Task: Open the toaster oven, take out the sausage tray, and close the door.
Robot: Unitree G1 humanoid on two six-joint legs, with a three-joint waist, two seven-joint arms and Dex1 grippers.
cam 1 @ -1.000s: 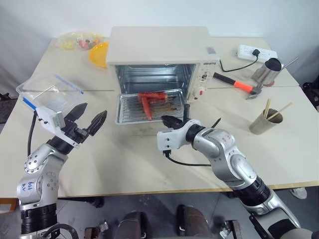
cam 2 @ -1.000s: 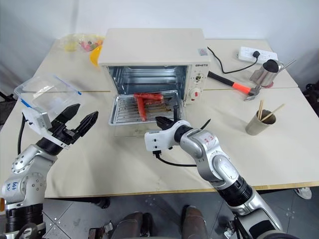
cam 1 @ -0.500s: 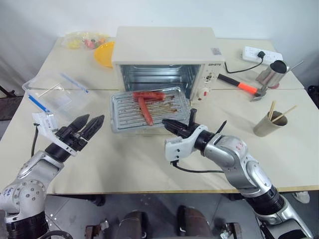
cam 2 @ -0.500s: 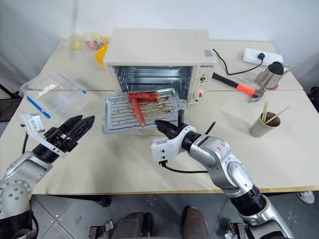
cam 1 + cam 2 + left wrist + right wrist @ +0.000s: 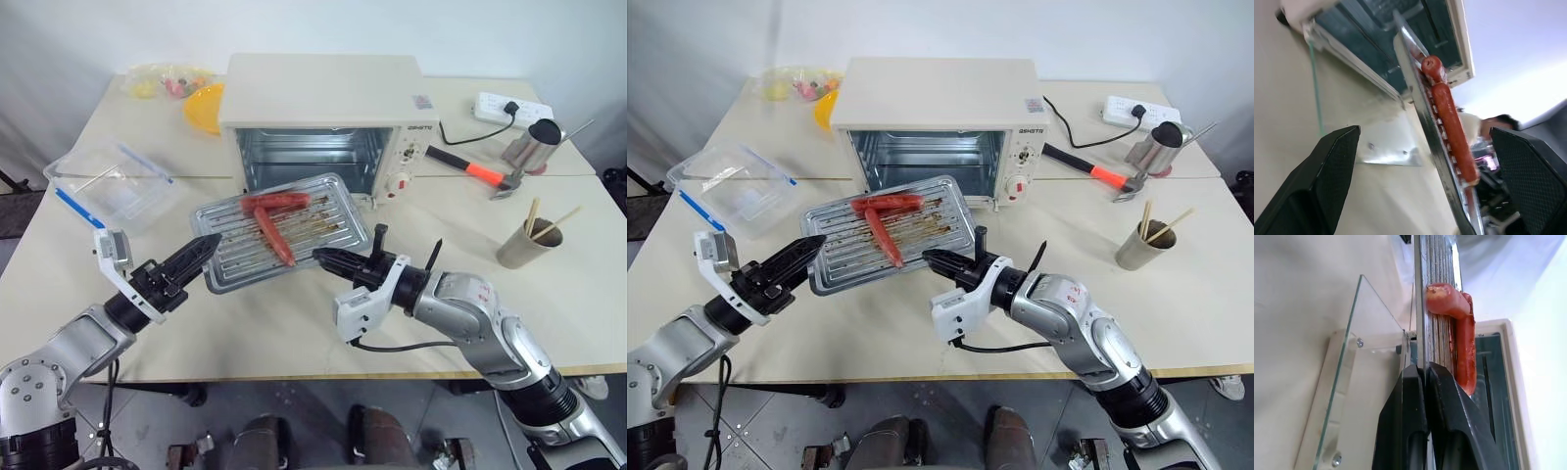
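Observation:
The cream-white toaster oven (image 5: 323, 88) stands open at the back of the table. Its glass door (image 5: 1352, 362) lies folded down in front, mostly under the tray. The silver sausage tray (image 5: 318, 220) is out of the oven and held above the table, with red sausages (image 5: 274, 235) on its ridged base. My right gripper (image 5: 328, 259) is shut on the tray's front edge. My left gripper (image 5: 201, 255) is open at the tray's left front corner. In the left wrist view, the tray's rim (image 5: 1425, 127) runs between its spread fingers (image 5: 1334, 171).
A clear plastic box with blue clips (image 5: 108, 181) sits at the left, with a yellow bowl (image 5: 201, 106) behind it. To the right lie a hammer (image 5: 470, 166), a cup of chopsticks (image 5: 519, 243), a metal jug (image 5: 534, 142) and a power strip (image 5: 509, 103).
My right gripper has drawn the tray out of the oven and toward me, swinging it left. My left gripper has rolled over and moved right to the tray's left corner.

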